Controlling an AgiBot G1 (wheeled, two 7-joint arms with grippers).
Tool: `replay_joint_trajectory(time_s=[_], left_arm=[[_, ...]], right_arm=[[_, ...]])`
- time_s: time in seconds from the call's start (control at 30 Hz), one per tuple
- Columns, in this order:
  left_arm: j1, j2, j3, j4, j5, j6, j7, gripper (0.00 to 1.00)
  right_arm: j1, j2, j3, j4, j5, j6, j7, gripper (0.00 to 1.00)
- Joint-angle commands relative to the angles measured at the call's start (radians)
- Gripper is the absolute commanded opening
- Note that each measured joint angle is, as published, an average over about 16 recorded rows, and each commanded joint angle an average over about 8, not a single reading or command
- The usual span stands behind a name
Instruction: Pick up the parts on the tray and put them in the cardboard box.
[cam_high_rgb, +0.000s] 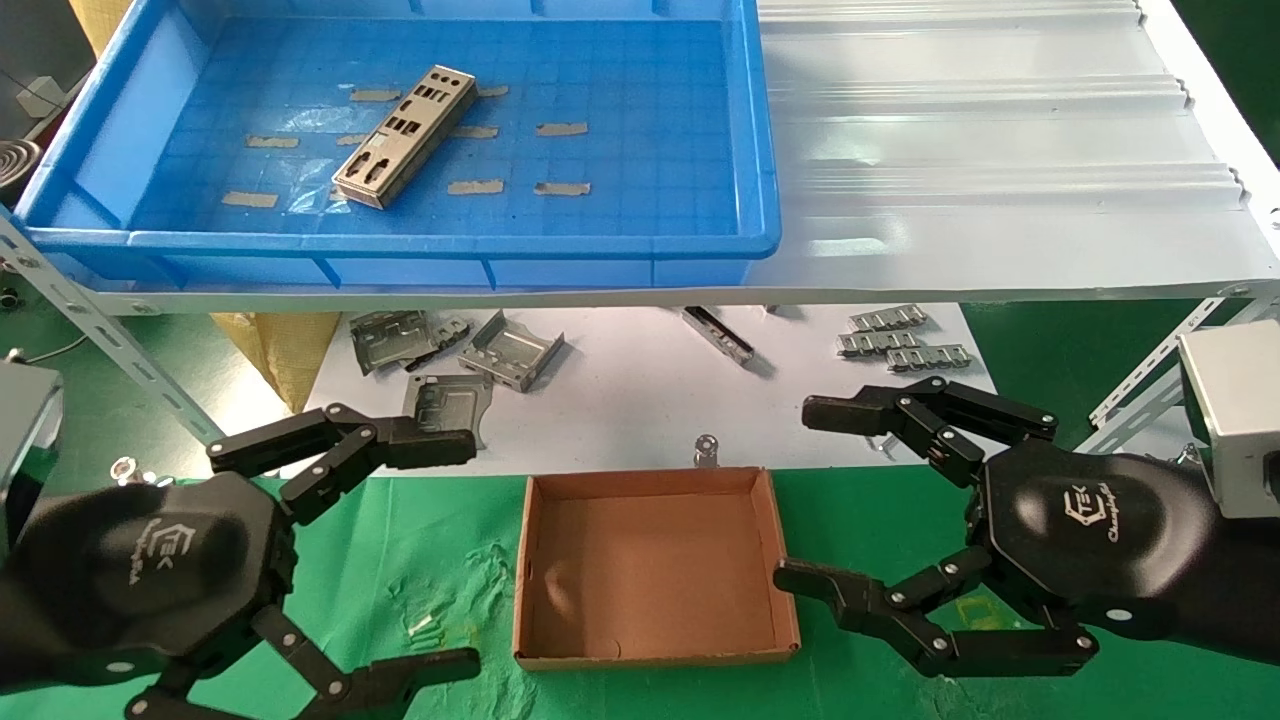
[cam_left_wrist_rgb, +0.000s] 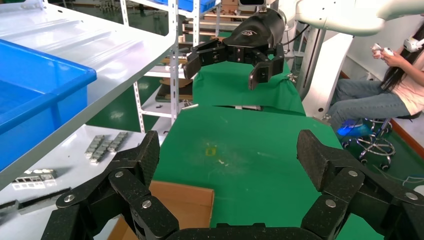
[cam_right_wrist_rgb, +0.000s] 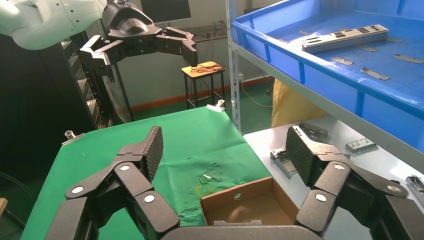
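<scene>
Parts (cam_high_rgb: 405, 137): a small stack of thin, long rectangular silver-grey metal plates, the top one punched with small rectangular and round cutouts. The stack lies flat and diagonal on the floor of the tray, left of its centre, one end toward the near left, the other toward the far right. In the right wrist view the same stack (cam_right_wrist_rgb: 345, 38) shows its layered edges.

Tray (cam_high_rgb: 600, 245): large shallow bright blue plastic bin with raised walls and a grid-patterned floor, scraps of tan tape (cam_high_rgb: 561, 129) stuck around the stack. It sits on the far left of a white shelf (cam_high_rgb: 1000, 150).

Cardboard box (cam_high_rgb: 650, 655): small, brown, roughly square, with low walls, nothing inside. It rests on the green cloth (cam_high_rgb: 420, 560) at near centre, below the shelf, between the two grippers.

Left gripper (cam_high_rgb: 440, 555): hangs over the green cloth just left of the box, fingers spread wide apart, holding nothing.

Right gripper (cam_high_rgb: 815, 495): hangs just right of the box, fingers likewise spread wide, holding nothing.

Other items: bent grey metal brackets (cam_high_rgb: 510, 350) on a white sheet (cam_high_rgb: 640, 400) beyond the box, under the shelf; small ridged chain-like strips (cam_high_rgb: 900, 345) farther right on the same sheet; a narrow metal piece (cam_high_rgb: 718, 333) between the two groups.
</scene>
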Motion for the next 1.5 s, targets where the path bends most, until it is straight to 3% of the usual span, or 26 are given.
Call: replay_joint_trajectory(time_s=[0.03, 1.5], left_arm=[[0.0, 0.0, 0.0, 0.0, 0.0, 0.0, 0.0, 1.0], [0.0, 0.0, 0.0, 0.0, 0.0, 0.0, 0.0, 1.0]], right_arm=[[0.0, 0.0, 0.0, 0.0, 0.0, 0.0, 0.0, 0.0], [0.0, 0.0, 0.0, 0.0, 0.0, 0.0, 0.0, 0.0]])
